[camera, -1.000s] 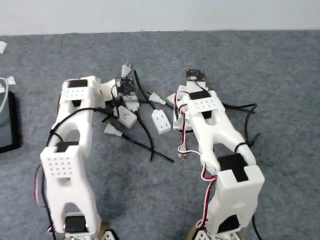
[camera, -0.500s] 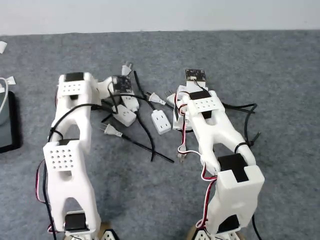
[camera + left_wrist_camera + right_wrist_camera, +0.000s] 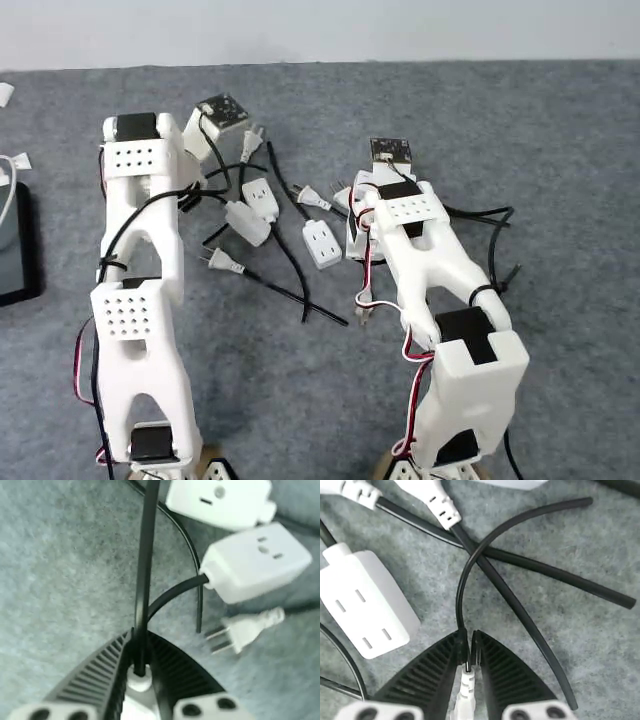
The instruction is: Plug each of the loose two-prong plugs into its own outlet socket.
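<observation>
My left gripper (image 3: 140,636) is shut on a white outlet socket, whose black cord (image 3: 146,555) runs away between the fingers. Past it lie two white outlet sockets (image 3: 255,567) (image 3: 220,497) and a loose two-prong plug (image 3: 246,631). My right gripper (image 3: 469,633) is shut on a white plug (image 3: 465,686) with a curving black cord (image 3: 470,565), next to a white socket (image 3: 365,602). From above, sockets (image 3: 260,197) (image 3: 246,222) (image 3: 322,242) and loose plugs (image 3: 225,262) (image 3: 314,198) (image 3: 255,135) lie between the arms.
Black cords (image 3: 290,270) cross the grey carpet (image 3: 560,140) between the two arms. A dark flat device (image 3: 15,245) lies at the left edge, with white scraps (image 3: 5,95) beyond it. Open carpet stretches to the right and front.
My left arm has swung back and slightly to the left, drawing its cord along and uncovering the socket it hung over. The right arm has not moved.
</observation>
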{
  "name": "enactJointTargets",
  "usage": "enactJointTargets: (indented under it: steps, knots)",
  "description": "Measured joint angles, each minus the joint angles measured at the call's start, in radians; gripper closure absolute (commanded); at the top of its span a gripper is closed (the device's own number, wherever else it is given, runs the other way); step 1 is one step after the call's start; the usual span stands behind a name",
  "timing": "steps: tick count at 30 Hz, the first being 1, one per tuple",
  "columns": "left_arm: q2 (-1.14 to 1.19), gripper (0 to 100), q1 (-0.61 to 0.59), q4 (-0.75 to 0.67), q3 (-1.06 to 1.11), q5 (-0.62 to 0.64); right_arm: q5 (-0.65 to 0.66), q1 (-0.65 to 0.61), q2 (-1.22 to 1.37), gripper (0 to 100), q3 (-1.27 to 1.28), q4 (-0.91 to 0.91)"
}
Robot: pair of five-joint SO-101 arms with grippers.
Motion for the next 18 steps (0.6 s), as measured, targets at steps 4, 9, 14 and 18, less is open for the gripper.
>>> enactJointTargets:
  steps: [4,9,14,18]
  knots:
    - [0.0,99,0.017,0.002,0.0,0.264,0.0,0.0,0.0,97.0,-0.002,0.0]
    - [0.0,99,0.018,0.002,0.046,0.643,0.0,0.0,0.0,97.0,-0.002,0.0]
    - [0.0,99,0.051,0.0,0.198,0.977,0.0,0.0,0.0,97.0,-0.002,0.0]
    - [-0.003,99,0.086,-0.002,0.315,1.016,0.0,0.0,0.0,97.0,-0.002,0.0]
